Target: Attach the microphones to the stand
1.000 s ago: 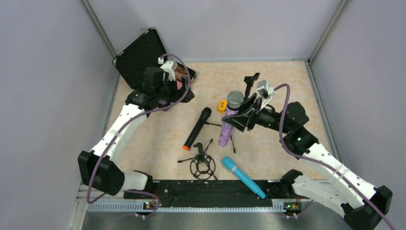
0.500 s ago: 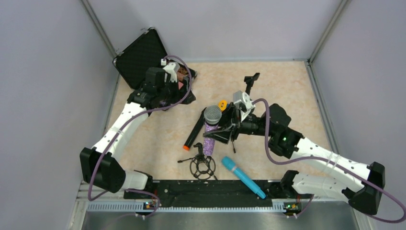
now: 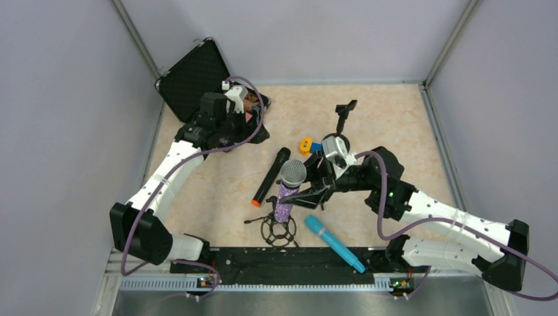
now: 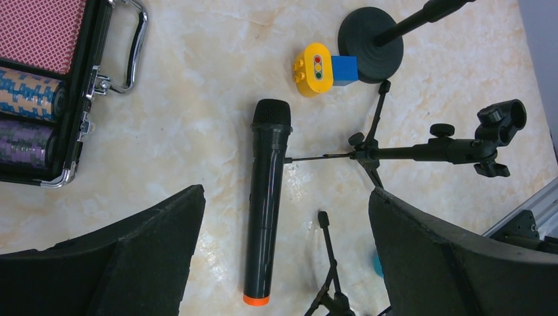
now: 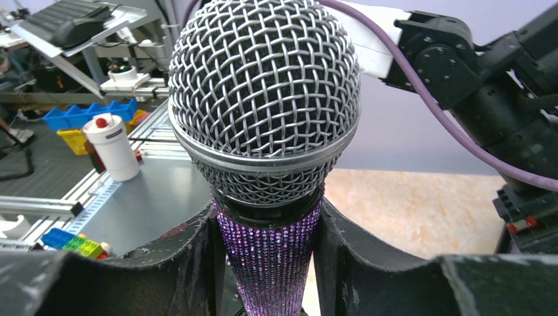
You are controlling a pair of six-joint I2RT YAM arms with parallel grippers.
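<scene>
My right gripper is shut on the glittery purple microphone just under its silver grille and holds it upright; the grille fills the right wrist view. Its lower end hangs just above the round shock-mount stand near the front edge. The black microphone with an orange end lies flat mid-table and also shows in the left wrist view. The light-blue microphone lies at the front. My left gripper is open and empty, hovering by the case, its fingers wide apart.
An open black case sits at the back left. A round-base stand stands at the back; a tripod stand stands upright by it. A yellow and blue toy block is mid-table. A black rail runs along the front.
My right arm has carried the purple microphone left and toward the front, turning it upright over the shock-mount stand. My left arm has barely moved.
</scene>
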